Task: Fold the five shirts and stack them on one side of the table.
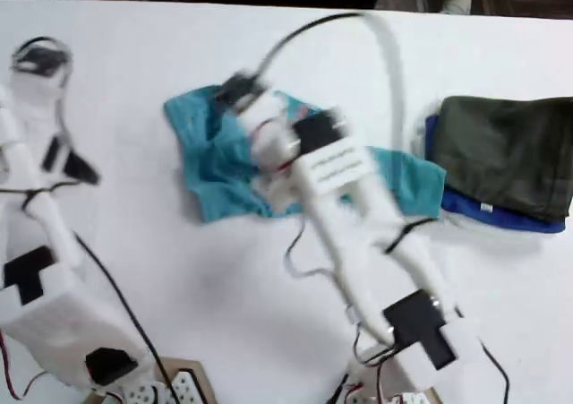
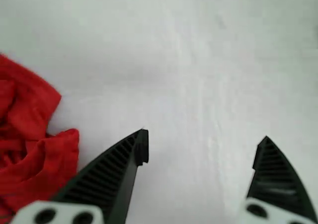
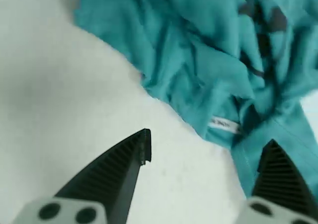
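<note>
A crumpled teal shirt [image 1: 210, 167] [image 3: 198, 50] lies in the middle of the white table [image 1: 224, 279]. My right gripper [image 3: 208, 139] [image 1: 238, 89] hangs open just above the shirt's edge, with nothing between its fingers. At the right side, a folded dark green shirt [image 1: 510, 149] rests on a folded blue shirt [image 1: 483, 209]. A crumpled red shirt [image 2: 27, 144] lies on the table beside my left gripper [image 2: 203, 139], which is open over bare table. In the high view, the left gripper [image 1: 40, 56] is at the far left.
The arm bases [image 1: 63, 332] and their cables [image 1: 121, 305] take up the front edge. Bare white table [image 2: 198, 45] stretches out ahead of the left gripper and between the two arms.
</note>
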`<move>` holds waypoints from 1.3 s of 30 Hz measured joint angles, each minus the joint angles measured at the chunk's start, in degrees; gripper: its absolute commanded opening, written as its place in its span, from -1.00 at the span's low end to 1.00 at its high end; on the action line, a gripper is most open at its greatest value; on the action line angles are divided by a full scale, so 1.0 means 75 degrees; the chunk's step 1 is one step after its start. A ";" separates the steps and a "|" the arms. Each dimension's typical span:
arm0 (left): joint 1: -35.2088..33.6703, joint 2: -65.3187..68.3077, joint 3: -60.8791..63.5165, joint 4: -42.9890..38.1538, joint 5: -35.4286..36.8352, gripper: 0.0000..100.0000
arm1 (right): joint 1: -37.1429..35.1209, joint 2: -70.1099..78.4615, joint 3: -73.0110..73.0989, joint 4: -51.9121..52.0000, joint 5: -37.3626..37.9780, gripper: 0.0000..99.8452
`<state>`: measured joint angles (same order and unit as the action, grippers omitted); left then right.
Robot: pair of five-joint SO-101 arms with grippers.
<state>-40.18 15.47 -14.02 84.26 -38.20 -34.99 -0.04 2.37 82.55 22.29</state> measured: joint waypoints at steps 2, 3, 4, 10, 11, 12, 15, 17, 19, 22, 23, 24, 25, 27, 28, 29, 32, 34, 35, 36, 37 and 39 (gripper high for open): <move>-0.0633 0.0000 0.0000 -0.0105 -0.0012 -0.30 | -0.0375 0.0000 0.0410 -0.0656 -0.0035 -0.30; -0.0961 0.0000 0.0012 -0.0164 -0.0012 -0.30 | -0.0492 0.0000 0.0574 -0.0985 -0.0070 -0.30; -0.1278 0.0000 0.0035 -0.0234 -0.0012 -0.30 | -0.0656 0.0000 0.0715 -0.1278 -0.0082 -0.30; -0.2590 0.0000 0.0059 -0.0305 -0.0281 -0.30 | -0.1875 0.0352 0.0938 -0.2450 -0.0117 -0.30; -0.2719 0.0000 0.0059 -0.0305 -0.0352 -0.30 | -0.2051 0.0598 0.0938 -0.2614 -0.0117 -0.30; -0.2860 0.0000 0.0059 -0.0305 -0.0399 -0.30 | -0.2168 0.0867 0.0938 -0.2790 -0.0176 -0.30; -0.3317 0.0000 0.0059 -0.0305 -0.0469 -0.30 | -0.2251 0.1723 0.0938 -0.3376 -0.0481 -0.30; -0.3575 0.0000 0.0059 -0.0305 -0.0492 -0.30 | -0.2239 0.2309 0.0914 -0.3634 -0.0598 -0.30; -0.3763 0.0000 0.0059 -0.0305 -0.0492 -0.30 | -0.2168 0.2895 0.0621 -0.3716 -0.0680 -0.30; -0.3927 0.0000 0.0059 -0.0305 -0.0492 -0.30 | -0.1946 0.3692 -0.0023 -0.3727 -0.0797 -0.31; -0.3950 0.0000 0.0059 -0.0305 -0.0492 -0.30 | -0.1887 0.3903 -0.0270 -0.3669 -0.0797 -0.35; -0.3962 0.0000 0.0059 -0.0305 -0.0492 -0.30 | -0.1829 0.4126 -0.0527 -0.3563 -0.0797 -0.41; -0.3962 0.0000 0.0059 -0.0305 -0.0492 -0.30 | -0.1758 0.4302 -0.0797 -0.3423 -0.0797 -0.51; -0.3962 0.0000 0.0059 -0.0305 -0.0492 -0.30 | -0.1606 0.4642 -0.1360 -0.3083 -0.0797 -0.79; -0.3962 0.0000 0.0059 -0.0305 -0.0492 -0.30 | -0.1512 0.4794 -0.1664 -0.2919 -0.0797 -0.95; -0.3915 0.0000 0.0059 -0.0305 -0.0492 -0.30 | -0.1360 0.4923 -0.1946 -0.2766 -0.0797 -0.98; -0.3634 0.0000 0.0059 -0.0305 -0.0492 -0.30 | -0.0809 0.5181 -0.2626 -0.2403 -0.0821 -0.94; -0.3434 0.0000 0.0059 -0.0305 -0.0492 -0.30 | -0.0481 0.5228 -0.2907 -0.2110 -0.0821 -0.96; -0.3329 0.0000 0.0059 -0.0305 -0.0492 -0.30 | -0.0328 0.5263 -0.3071 -0.1922 -0.0821 -0.96; -0.3235 0.0000 0.0059 -0.0305 -0.0492 -0.30 | -0.0188 0.5275 -0.3235 -0.1653 -0.0821 -0.96; -0.3130 0.0000 0.0059 -0.0305 -0.0492 -0.30 | -0.0035 0.5275 -0.3423 -0.1442 -0.0821 -0.96; -0.2919 0.0000 0.0059 -0.0305 -0.0492 -0.30 | 0.0270 0.5275 -0.3985 -0.0891 -0.0821 -0.96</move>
<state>-62.07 15.47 -13.58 81.98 -41.89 -32.97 39.52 -27.52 75.87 16.13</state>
